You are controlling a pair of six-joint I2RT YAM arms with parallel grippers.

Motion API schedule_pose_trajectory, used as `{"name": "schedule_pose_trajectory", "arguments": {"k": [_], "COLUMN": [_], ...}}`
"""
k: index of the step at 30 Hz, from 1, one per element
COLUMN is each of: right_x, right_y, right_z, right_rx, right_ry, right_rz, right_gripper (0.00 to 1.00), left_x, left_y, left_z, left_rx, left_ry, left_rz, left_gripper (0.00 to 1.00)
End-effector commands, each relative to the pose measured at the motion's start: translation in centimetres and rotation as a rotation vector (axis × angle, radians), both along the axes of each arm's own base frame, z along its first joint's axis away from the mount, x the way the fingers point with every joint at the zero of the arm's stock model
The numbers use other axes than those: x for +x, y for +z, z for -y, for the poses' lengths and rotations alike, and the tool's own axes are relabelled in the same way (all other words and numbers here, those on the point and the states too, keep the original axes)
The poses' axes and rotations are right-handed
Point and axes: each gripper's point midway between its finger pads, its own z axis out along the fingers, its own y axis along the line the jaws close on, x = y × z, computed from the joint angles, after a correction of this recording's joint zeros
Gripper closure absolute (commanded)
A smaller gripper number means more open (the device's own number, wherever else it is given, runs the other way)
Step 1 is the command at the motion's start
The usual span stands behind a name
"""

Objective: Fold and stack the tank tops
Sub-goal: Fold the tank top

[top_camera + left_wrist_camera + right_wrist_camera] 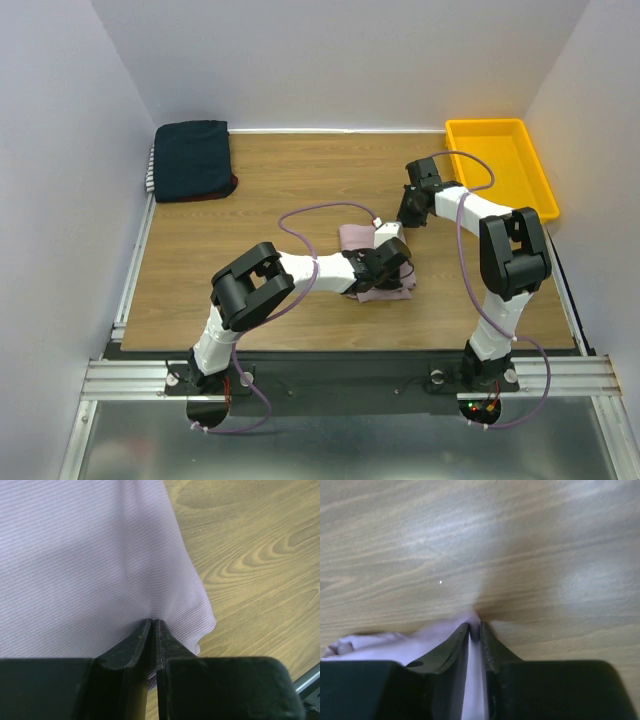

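Both arms pinch the pink tank top (352, 238) at mid-bench; the stack (192, 160) lies far off to the left.
The left fingers (131, 650) are closed on a fold at the top's near edge, cloth spreading away ahead of them; the right fingers (451, 652) are closed on a thin strip of the same pale cloth at its far right side, low over the bench (270, 180); the top's long axis seems to run from far left to near right; the navy-topped stack sits in the far left corner, well apart, so the left arm looks nearer for the carry.
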Motion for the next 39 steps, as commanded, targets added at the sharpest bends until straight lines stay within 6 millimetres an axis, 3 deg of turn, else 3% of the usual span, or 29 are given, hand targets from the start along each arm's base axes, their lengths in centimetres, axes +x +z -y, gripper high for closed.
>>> {"name": "schedule_pose_trajectory", "arguments": {"k": [1, 2, 6, 9, 13, 15, 16, 17, 21, 22, 24, 28, 29, 33, 39], "right_x": [1.8, 1.9, 1.8, 1.5, 0.2, -1.3, -2.0, -2.6, -7.3, -8.2, -10.4, -13.3, -14.3, -15.7, -17.4], "right_y": [3.1, 3.5, 5.5, 7.0, 8.7, 9.1, 9.3, 9.3, 9.1, 8.8, 8.5, 7.6, 7.4, 5.9, 2.1], "right_z": [0.8, 0.8, 1.1, 1.4, 1.5, 1.3, 1.1, 0.7, -2.7, -3.5, -5.2, -8.2, -9.6, -11.3, -9.8], "right_rx": [0.033, 0.037, 0.038, 0.036, 0.053, 0.079, 0.095, 0.115, 0.135, 0.148, 0.148, 0.176, 0.179, 0.165, 0.119], "right_ry": [-0.053, -0.053, -0.059, -0.063, -0.061, -0.045, -0.037, -0.032, 0.047, 0.051, 0.09, 0.141, 0.178, 0.211, 0.182], "right_rz": [0.105, 0.115, 0.158, 0.192, 0.215, 0.214, 0.215, 0.209, 0.207, 0.199, 0.203, 0.186, 0.182, 0.162, 0.104], "right_gripper": [0.73, 0.65, 0.49, 0.39, 0.37, 0.37, 0.37, 0.37, 0.37, 0.37, 0.37, 0.38, 0.38, 0.42, 0.65], "left_x": [-2.6, -2.2, -1.1, 0.1, 1.3, 3.1, 3.6, 4.9, 6.0, 6.1, 6.4, 6.3, 6.6, 5.8, 5.4], "left_y": [-0.3, 1.3, 5.7, 8.7, 11.1, 11.6, 11.6, 11.2, 11.1, 10.4, 10.2, 6.6, 6.7, 5.2, 1.9], "left_z": [-1.9, -1.6, -1.1, -1.4, -3.5, -6.8, -7.9, -10.6, -12.9, -13.2, -13.0, -13.8, -13.7, -12.9, -12.7], "left_rx": [0.1, 0.066, -0.021, -0.081, -0.145, -0.172, -0.182, -0.184, -0.26, -0.261, -0.306, -0.313, -0.34, -0.379, -0.358], "left_ry": [-0.07, -0.072, -0.105, -0.114, -0.046, 0.053, 0.079, 0.137, 0.113, 0.103, 0.05, 0.057, 0.05, 0.001, -0.005], "left_rz": [-0.023, 0.002, 0.059, 0.087, 0.078, 0.052, 0.043, 0.038, 0.025, 0.013, -0.011, -0.103, -0.098, -0.153, -0.213], "left_gripper": [0.78, 0.75, 0.57, 0.53, 0.52, 0.52, 0.52, 0.51, 0.42, 0.41, 0.34, 0.33, 0.32, 0.28, 0.22]}}
